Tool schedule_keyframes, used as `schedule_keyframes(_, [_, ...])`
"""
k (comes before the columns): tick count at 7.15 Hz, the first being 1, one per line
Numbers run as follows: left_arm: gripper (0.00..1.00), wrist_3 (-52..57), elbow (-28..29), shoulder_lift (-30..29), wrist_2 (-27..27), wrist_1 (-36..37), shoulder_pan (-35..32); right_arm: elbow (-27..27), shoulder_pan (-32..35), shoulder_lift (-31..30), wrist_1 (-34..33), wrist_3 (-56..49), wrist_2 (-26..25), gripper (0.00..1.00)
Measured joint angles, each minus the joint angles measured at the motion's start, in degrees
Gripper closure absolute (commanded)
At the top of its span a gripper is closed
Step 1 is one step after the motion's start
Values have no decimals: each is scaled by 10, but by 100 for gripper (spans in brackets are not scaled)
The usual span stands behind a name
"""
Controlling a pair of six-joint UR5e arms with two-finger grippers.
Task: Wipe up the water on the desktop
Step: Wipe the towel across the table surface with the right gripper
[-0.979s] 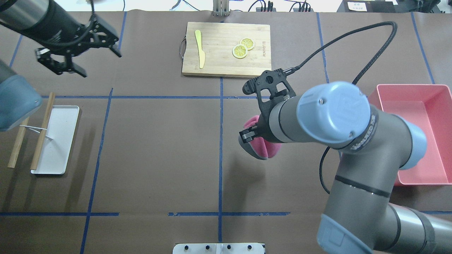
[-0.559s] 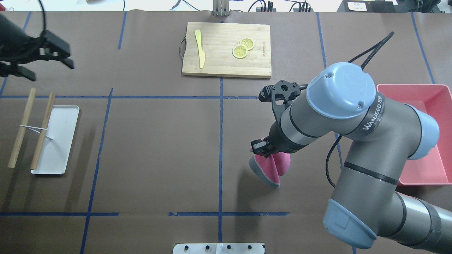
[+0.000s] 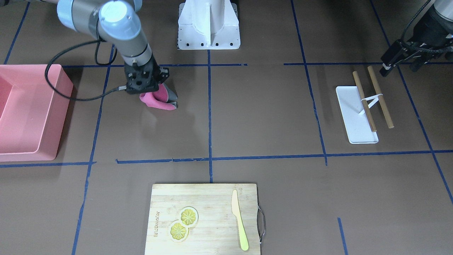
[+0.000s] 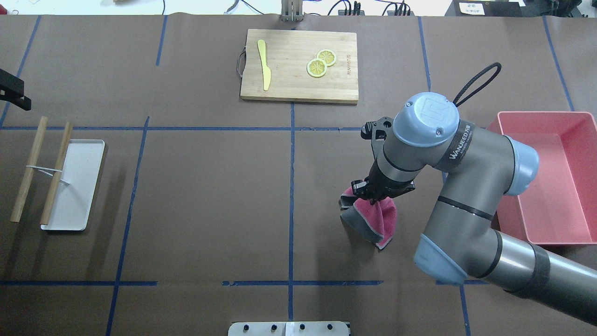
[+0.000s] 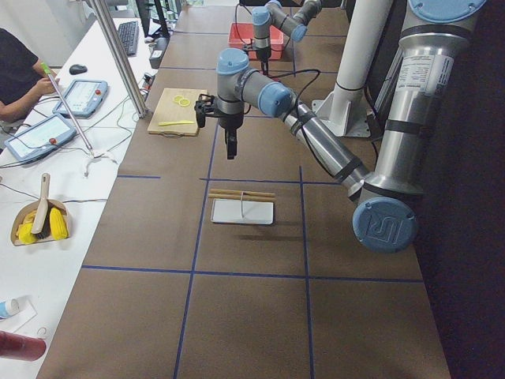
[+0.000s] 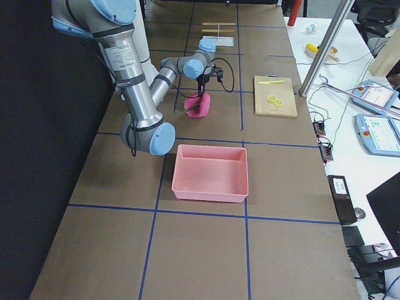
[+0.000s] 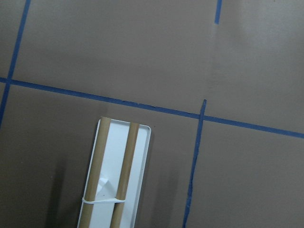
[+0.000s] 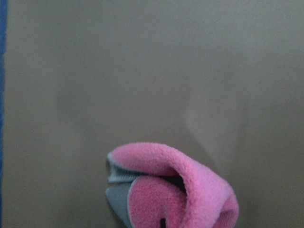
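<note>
Pinching pink-and-grey cloth (image 4: 373, 219) by its bunched top in right hand (image 4: 374, 197), right of centre in overhead frame, dangling lower folds above brown blue-taped bench (image 4: 210, 200) filling the frame. Judging cloth soft, light, floppy: gripping gathered fold, pressing flat for wiping. Not spotting water anywhere. Holding left hand (image 3: 401, 62) at upper right of front view; not managing to tell its finger spread.

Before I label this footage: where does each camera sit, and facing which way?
Front: across the table, facing robot; right gripper holds cloth.
Overhead: behind robot, looking down; right arm.
Left side: table end; left arm nearest.
Right side: opposite end; right arm nearest.
Left wrist: down onto tray; no body.
Right wrist: down onto cloth; no body.
Front and overhead share the cutting board.
</note>
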Motion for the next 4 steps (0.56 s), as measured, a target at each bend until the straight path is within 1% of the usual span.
schedule_keyframes(2, [0,-4,0,0,-4,1,-1,-82,55,-1,51,-14,1,100])
schedule_keyframes(4, [0,-6,0,1,-4,1,-4,-126,124,-2,57,-74,10,100])
